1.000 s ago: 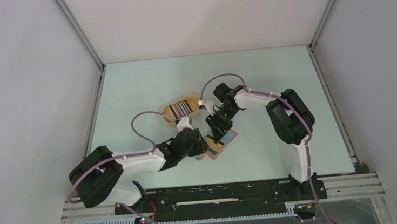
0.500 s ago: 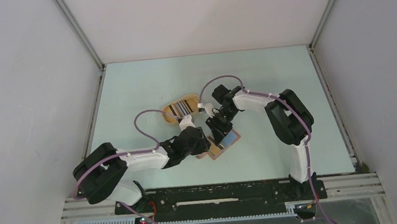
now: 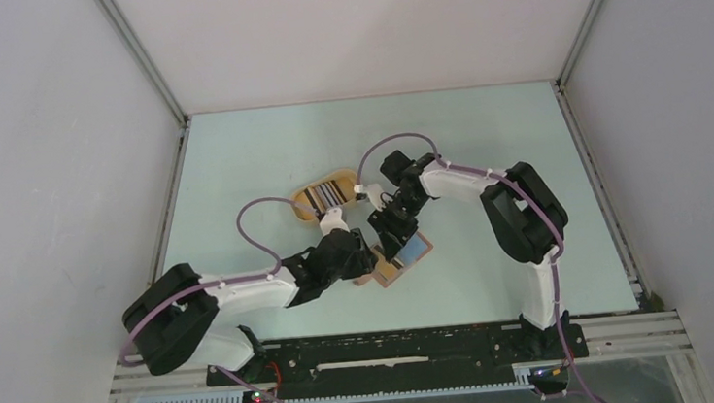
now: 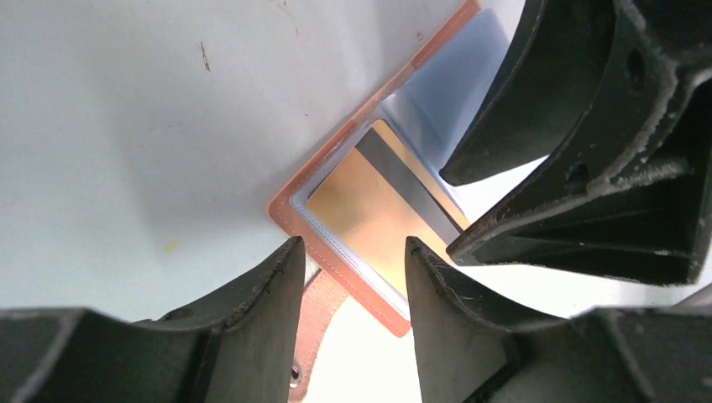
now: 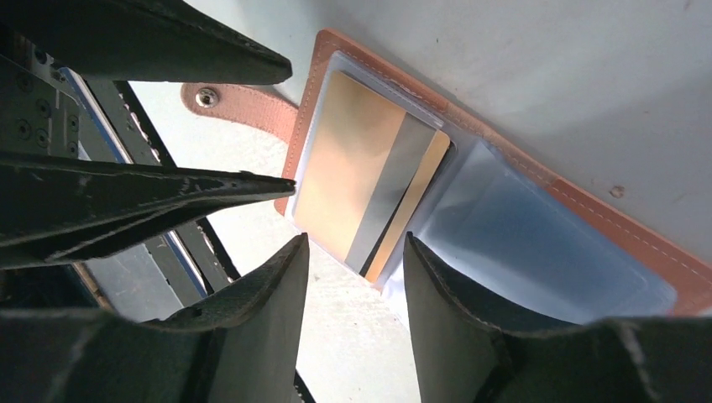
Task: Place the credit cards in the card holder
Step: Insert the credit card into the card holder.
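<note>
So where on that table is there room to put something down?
Bare table lies beyond the tray and along both side walls. Crowded mid-table: left hand and right hand meet over the card holder, beside the tray.

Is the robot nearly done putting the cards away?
Not yet. Done: one gold card sits in a clear pocket of the open card holder. In hand: nothing. The left hand and the right hand are both open, close over the holder. Left to do: more cards lie in the tan tray behind, waiting to be moved.
</note>
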Motion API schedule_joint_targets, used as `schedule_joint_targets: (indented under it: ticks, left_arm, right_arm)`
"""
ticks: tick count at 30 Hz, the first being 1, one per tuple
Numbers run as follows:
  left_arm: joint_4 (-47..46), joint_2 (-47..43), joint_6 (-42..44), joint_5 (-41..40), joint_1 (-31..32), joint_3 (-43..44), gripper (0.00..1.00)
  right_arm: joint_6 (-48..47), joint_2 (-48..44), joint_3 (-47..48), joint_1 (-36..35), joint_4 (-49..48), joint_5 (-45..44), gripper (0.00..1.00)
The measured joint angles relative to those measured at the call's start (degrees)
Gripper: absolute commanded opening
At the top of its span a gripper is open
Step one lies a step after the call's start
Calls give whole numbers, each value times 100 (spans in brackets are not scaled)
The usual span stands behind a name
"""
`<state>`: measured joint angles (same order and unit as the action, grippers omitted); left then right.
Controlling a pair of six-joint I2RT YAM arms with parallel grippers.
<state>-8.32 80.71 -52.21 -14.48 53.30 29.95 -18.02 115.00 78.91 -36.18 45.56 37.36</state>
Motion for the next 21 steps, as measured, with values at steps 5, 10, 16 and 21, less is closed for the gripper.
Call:
schedule_joint_targets:
  ticks: [5,10,16,21]
  left_arm:
    - [-7,-778,188,-120,7,-210,58]
    - [-76,-1303,323,-186,7,-350,56]
    - [-98,-1005,317,-181,7,-361,50]
    - [-46,-614,313,-175,7,-361,49]
  right_arm:
    - [-111,-337,0,125,-4,7,52]
    - [-221,-496,0,232,-24,92,34]
    - [-229,-437,0,234,-44,-24,7]
    - [-210,-146,0,229,-57,-269,2]
